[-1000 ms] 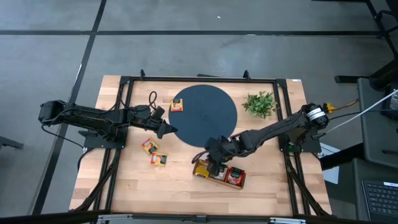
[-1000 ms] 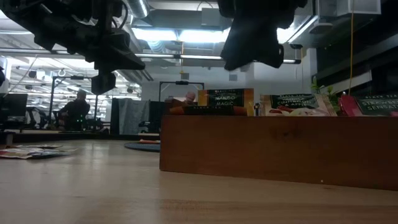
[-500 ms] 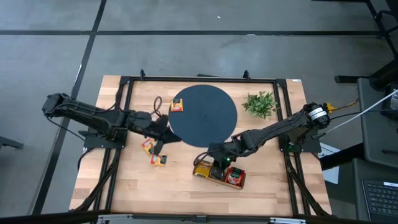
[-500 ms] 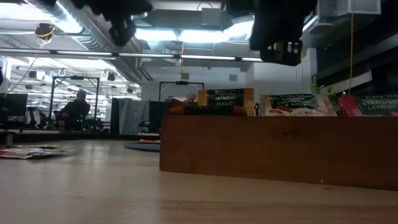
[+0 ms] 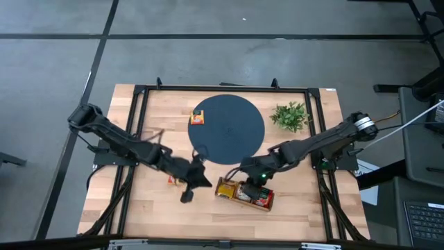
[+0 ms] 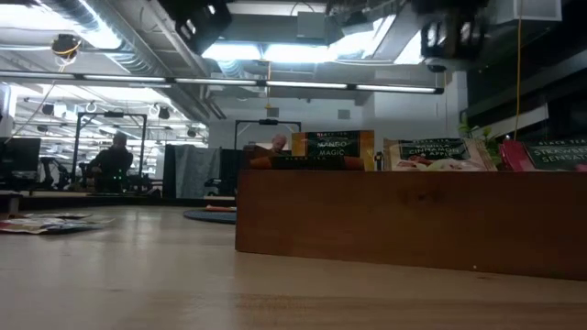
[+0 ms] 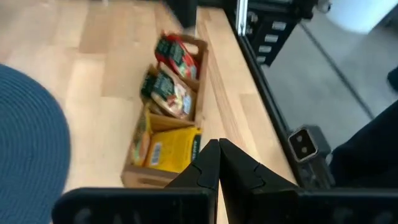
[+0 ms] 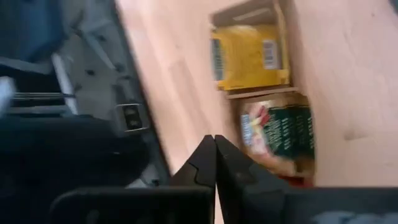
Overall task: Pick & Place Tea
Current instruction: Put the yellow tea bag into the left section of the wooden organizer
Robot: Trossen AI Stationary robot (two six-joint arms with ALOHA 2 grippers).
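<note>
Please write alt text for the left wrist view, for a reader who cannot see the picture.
A long wooden tray lies on a light wooden table, holding tea packets: yellow, green-and-white and red. The left gripper, shut and empty, points toward it. A dark round mat lies beside.

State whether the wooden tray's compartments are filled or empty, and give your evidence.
Filled. The wooden tray holds packets in all three compartments: yellow packets at one end, green-and-white packets in the middle, a red-and-green one at the other.
</note>
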